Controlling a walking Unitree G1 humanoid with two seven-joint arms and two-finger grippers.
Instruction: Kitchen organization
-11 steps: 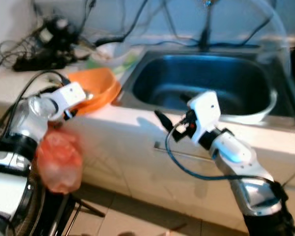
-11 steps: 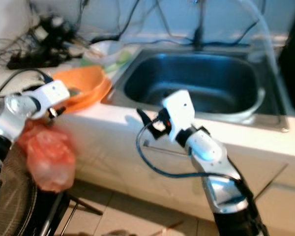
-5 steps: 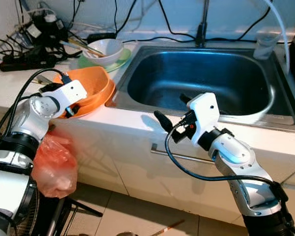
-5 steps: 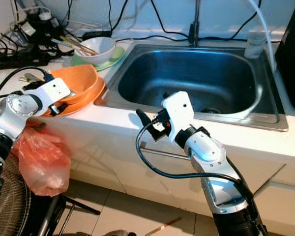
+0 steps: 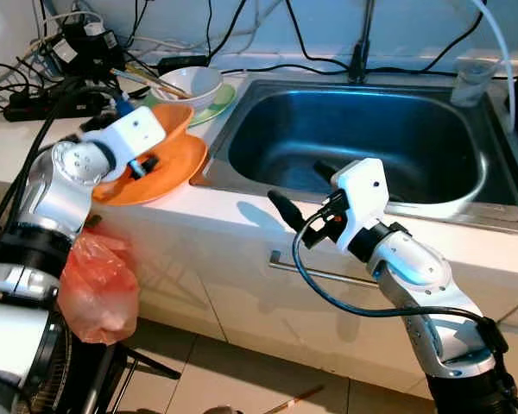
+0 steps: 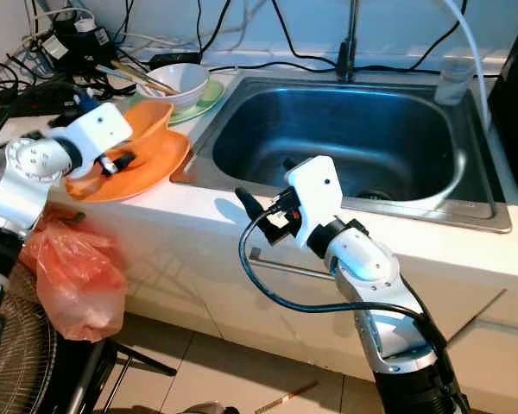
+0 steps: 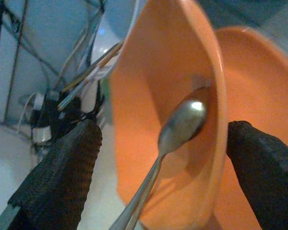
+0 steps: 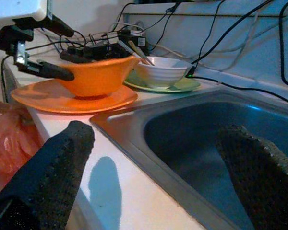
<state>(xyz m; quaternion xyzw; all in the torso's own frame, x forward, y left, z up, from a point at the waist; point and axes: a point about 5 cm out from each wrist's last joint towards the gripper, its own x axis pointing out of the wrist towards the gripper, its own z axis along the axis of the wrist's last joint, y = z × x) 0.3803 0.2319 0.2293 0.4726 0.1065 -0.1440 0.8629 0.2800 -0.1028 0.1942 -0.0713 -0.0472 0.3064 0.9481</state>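
Left claw [image 6: 121, 164] is at the orange bowl [image 6: 142, 129], fingers spread wide w/ one finger on each side of the bowl wall; can't tell if the pads actually touch it, so it grips nothing for sure. Bowl sits on an orange plate [image 6: 147, 172] near the front edge of the white desk [image 6: 198, 220], plate rim almost reaching the sink's [image 6: 345, 138] left lip. A metal spoon [image 7: 175, 132] lies inside the bowl, handle running out toward the wrist cam. Behind the plate, further from the edge: white bowl [image 6: 177, 82] w/ chopsticks [image 6: 138, 79] on a green plate [image 6: 205, 95], then a tangle of black cables and a power strip [image 6: 34, 90] by the wall. Right claw [image 5: 298, 194] hovers over the desk's front strip just beside the sink's front-left corner, fingers wide apart, holding nothing; bare desk below it and open basin beyond. Sink basin looks mostly bare, faucet [image 6: 350, 43] at the back, a clear cup [image 6: 453, 73] on the back right rim. Below the desk edge on the left hangs a red plastic bag [image 6: 73, 276]; a drawer handle [image 5: 315, 272] runs under the right arm.
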